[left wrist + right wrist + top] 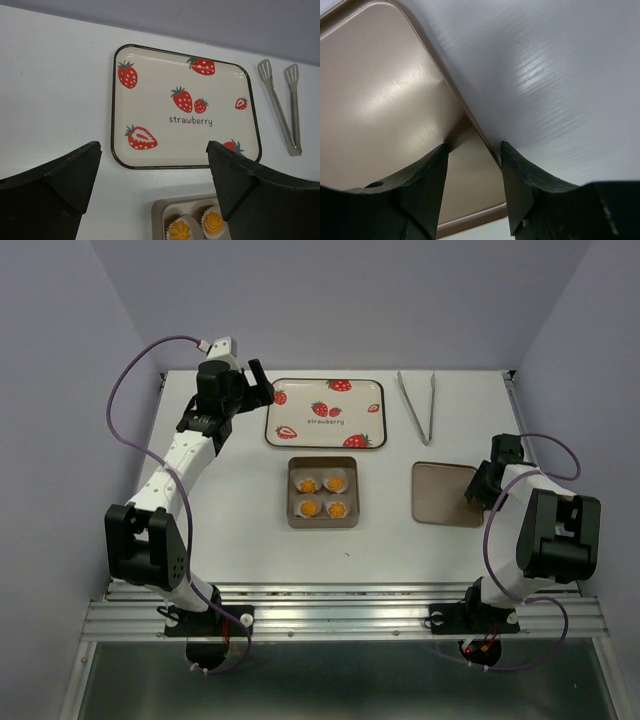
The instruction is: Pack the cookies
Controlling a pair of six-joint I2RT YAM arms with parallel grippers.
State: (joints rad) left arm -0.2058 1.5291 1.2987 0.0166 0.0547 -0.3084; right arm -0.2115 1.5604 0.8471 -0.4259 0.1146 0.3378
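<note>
Orange-yellow cookies [308, 485] seen in paper cups inside square tin [322, 523] at table centre. Left gripper [154, 146] held wide open, empty, above strawberry tray [150, 85] edge. Right gripper [474, 146] half open, brown lid [380, 75] rim straddled, not clamped.

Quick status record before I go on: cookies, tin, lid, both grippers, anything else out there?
cookies: four small round orange-yellow cookies, inside the tin
tin: square beige metal tin, uncovered
lid: flat brown square lid, lying right of tin
right gripper: fingers apart, straddling lid's edge
left gripper: fingers wide, empty, by tray
other: strawberry-print tray; metal tongs
</note>
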